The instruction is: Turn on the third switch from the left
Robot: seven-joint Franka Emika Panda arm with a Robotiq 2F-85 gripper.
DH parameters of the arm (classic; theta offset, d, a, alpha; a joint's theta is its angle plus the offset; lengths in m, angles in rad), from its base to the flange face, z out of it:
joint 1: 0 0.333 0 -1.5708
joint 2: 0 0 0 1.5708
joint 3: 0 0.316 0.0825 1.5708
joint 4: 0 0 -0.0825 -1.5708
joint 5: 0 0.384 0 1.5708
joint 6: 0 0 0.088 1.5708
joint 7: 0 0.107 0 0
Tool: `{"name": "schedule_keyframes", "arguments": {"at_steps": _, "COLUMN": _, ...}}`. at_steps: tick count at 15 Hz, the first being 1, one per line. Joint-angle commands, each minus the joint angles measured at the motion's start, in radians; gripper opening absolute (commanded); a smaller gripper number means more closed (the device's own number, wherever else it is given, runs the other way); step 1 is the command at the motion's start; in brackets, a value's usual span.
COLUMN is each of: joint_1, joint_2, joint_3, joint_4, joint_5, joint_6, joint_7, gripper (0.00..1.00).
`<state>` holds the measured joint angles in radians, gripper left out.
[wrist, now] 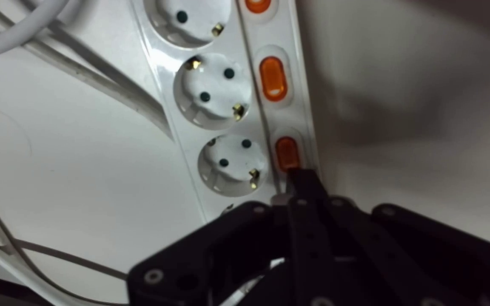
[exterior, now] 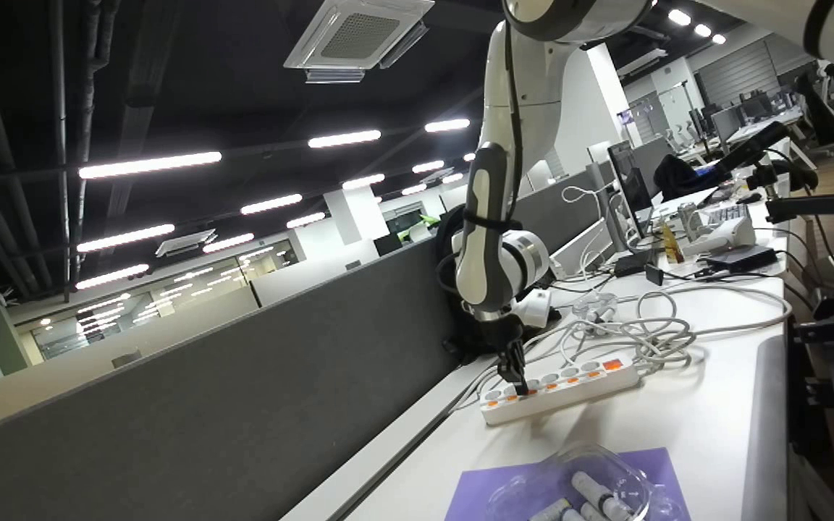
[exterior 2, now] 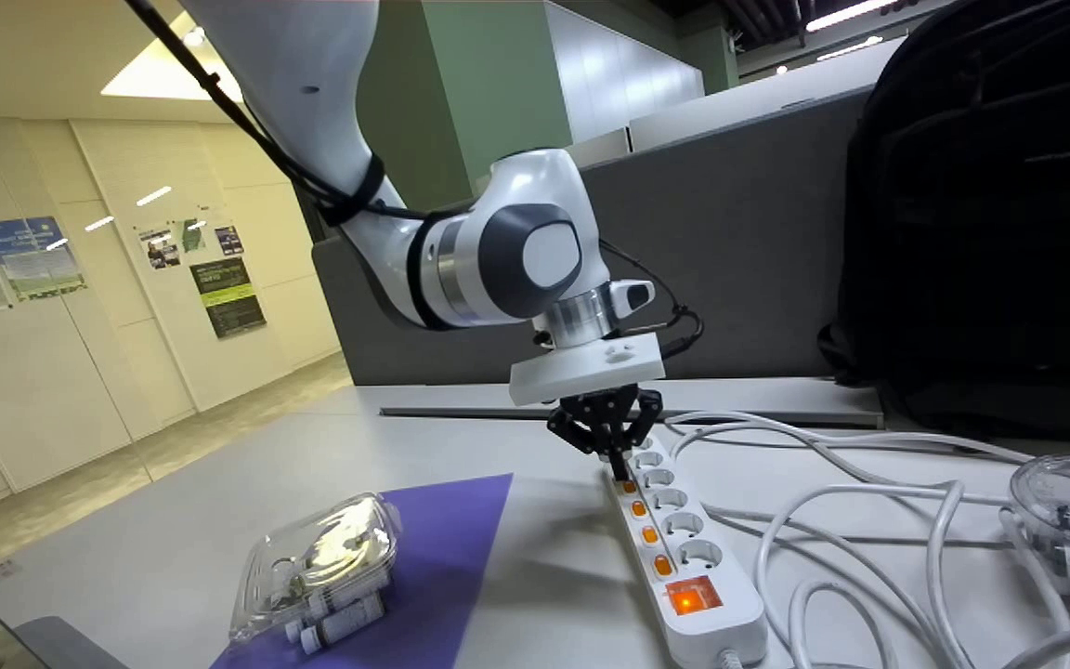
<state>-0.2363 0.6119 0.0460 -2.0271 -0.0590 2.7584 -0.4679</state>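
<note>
The white power strip has a row of small orange switches beside its sockets. It also shows in an exterior view and in the wrist view. My gripper is shut with nothing seen between its fingers, pointing down at the strip. Its tip overlaps the near end of a dark orange switch; I cannot tell whether it presses it. In both exterior views the gripper is at the switch row, near the third switch from the left in an exterior view. The fingers hide part of the row.
A large lit red-orange switch is at the cable end. White cables lie tangled behind the strip. A clear plastic box with small tubes sits on a purple sheet. A grey partition and a black backpack stand behind.
</note>
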Motion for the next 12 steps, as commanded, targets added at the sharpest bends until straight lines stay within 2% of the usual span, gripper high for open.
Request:
{"name": "schedule_keyframes", "arguments": {"at_steps": 1, "joint_1": -0.01, "joint_2": -0.014, "joint_3": -0.001, "joint_4": -0.003, "joint_5": -0.004, "joint_6": 0.003, "joint_7": 0.02, "gripper": 0.0}}
{"name": "schedule_keyframes", "arguments": {"at_steps": 12, "joint_1": -0.011, "joint_2": 0.066, "joint_3": -0.014, "joint_4": 0.064, "joint_5": -0.013, "joint_6": -0.041, "joint_7": 0.019, "gripper": 0.0}}
